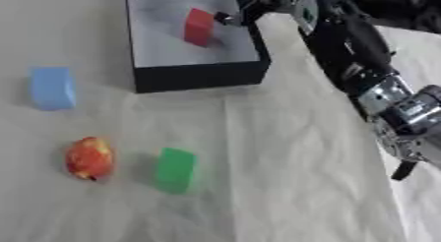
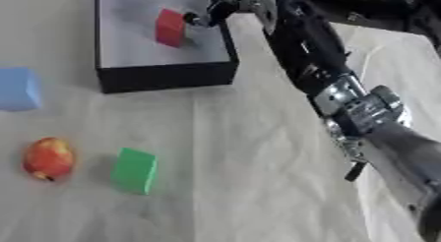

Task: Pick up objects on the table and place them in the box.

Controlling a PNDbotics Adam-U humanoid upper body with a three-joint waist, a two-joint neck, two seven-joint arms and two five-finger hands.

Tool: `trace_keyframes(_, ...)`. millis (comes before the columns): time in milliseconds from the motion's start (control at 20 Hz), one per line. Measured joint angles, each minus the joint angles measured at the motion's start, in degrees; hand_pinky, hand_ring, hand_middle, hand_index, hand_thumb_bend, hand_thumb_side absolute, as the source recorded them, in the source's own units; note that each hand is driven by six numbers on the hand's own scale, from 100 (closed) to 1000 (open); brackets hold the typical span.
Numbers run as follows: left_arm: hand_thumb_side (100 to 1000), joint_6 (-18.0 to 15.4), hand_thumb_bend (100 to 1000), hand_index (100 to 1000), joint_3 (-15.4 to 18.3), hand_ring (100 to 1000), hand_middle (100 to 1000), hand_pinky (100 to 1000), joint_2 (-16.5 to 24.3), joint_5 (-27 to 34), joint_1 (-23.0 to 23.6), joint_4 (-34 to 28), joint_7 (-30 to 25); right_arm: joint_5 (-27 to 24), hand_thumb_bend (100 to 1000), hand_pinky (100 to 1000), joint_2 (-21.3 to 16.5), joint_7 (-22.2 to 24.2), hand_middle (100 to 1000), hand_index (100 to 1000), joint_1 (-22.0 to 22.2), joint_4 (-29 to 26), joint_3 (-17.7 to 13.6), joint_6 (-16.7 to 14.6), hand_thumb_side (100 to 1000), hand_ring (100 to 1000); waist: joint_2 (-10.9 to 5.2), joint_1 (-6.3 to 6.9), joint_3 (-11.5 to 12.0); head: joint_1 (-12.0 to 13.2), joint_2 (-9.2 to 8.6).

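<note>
Green block [image 1: 175, 169], apple [image 1: 89, 158] nearest; blue block [image 1: 51, 87] beyond.
Right hand [image 2: 226, 5] over box [image 1: 200, 76], red block [image 1: 198, 26] at its fingertips, grasp unclear; block may snag and tip.

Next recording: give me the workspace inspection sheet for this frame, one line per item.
Surface: table under a pale, creased cloth.
Job's things: red block inside the black box; blue block, apple and green block on the cloth.
Clutter: nothing seen.
Hands: right hand at the box's far right corner, a fingertip beside the red block; whether it touches cannot be told. Left hand not in view.
Cables: nothing seen.
Surroundings: dark shapes at the far right edge, unclear.
</note>
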Motion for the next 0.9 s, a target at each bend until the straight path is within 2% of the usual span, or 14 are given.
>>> trace_keyframes(250,572,0.03,100,795,0.18,921,673,931,0.09,-0.25,1.24,0.38,0.06,-15.44,134,937,-2.34,7.95,792,897,1.88,-9.26,1.94,3.0,192,864,-2.02,0.23,-2.25,1.7,1.3)
trace_keyframes(450,572,-0.03,100,795,0.31,921,673,931,0.53,-0.47,2.01,0.62,0.13,-25.18,133,936,-4.9,13.14,787,894,4.52,-17.95,2.52,6.28,177,859,-2.83,0.96,-3.67,2.81,2.09)
trace_keyframes(550,572,-0.04,100,795,0.32,921,673,931,0.53,-0.49,2.15,0.72,0.14,-28.44,133,936,-5.76,14.92,787,894,5.17,-20.95,2.52,8.01,177,859,-2.86,1.01,-3.69,3.0,2.34)
trace_keyframes(600,572,-0.04,100,795,0.32,920,673,930,0.54,-0.49,2.17,0.73,0.15,-29.52,175,922,-5.96,15.6,777,882,5.23,-21.96,2.52,8.69,158,848,-2.88,1.01,-3.71,3.13,2.38)
trace_keyframes(650,572,-0.04,100,795,0.34,920,673,930,0.58,-0.49,2.31,0.74,0.18,-30.46,170,922,-6.1,15.98,776,882,5.56,-22.92,2.55,9.08,153,847,-3.06,1.06,-4.07,3.66,2.73)
trace_keyframes(800,571,-0.15,100,796,0.68,920,674,930,1.12,-0.54,3.21,1.08,0.66,-33.15,151,925,-8.29,15.33,773,879,9.06,-26.49,2.9,8.43,115,844,-4.05,1.44,-7.58,6.03,3.62)
trace_keyframes(900,571,-0.36,100,796,0.82,919,674,929,1.49,-0.58,3.41,1.08,0.97,-35.1,137,928,-10.08,13.92,769,876,12.15,-29.38,2.8,7.02,100,841,-4.1,2.12,-8.48,7.43,3.88)
